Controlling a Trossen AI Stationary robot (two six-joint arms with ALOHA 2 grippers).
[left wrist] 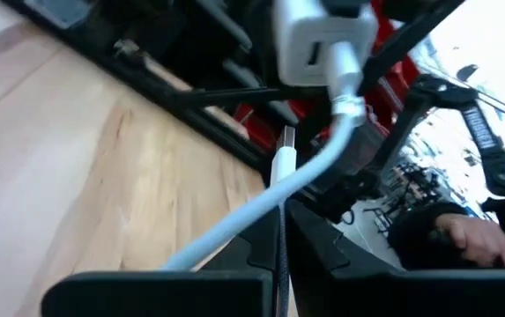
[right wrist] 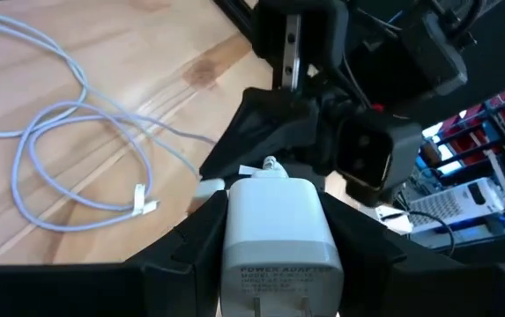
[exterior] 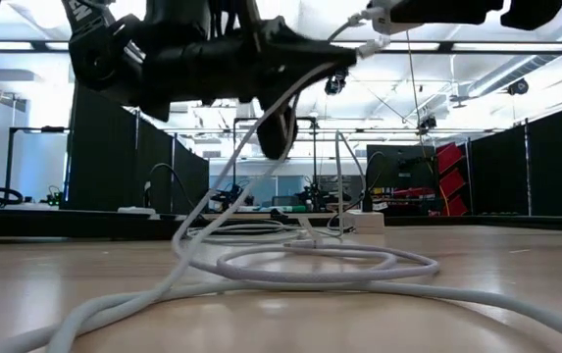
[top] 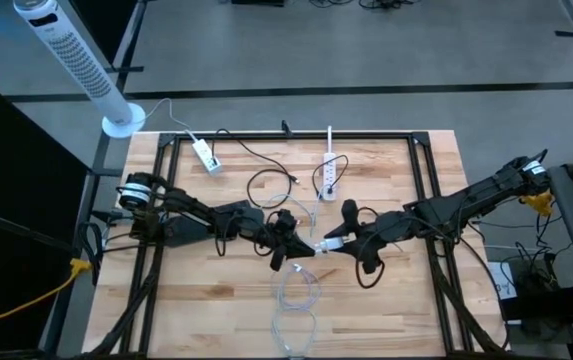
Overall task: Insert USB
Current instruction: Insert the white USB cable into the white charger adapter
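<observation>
The USB plug [left wrist: 285, 160] sits pinched in the left claw [top: 296, 250], raised above the table [top: 216, 310] middle, its tip just before the white power adapter [right wrist: 280, 233] clamped in the right claw [top: 338, 240]. White cable [top: 296, 300] coils beneath on the table.

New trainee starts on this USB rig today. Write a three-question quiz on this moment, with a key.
1. True or false: the right gripper holds the white power adapter.
2. The left gripper holds: A) a screwdriver B) the white USB cable C) nothing.
3. Fill in: the cable's slack lies coiled on the wooden ____.

Key: 1 true; 2 B; 3 table.
</observation>
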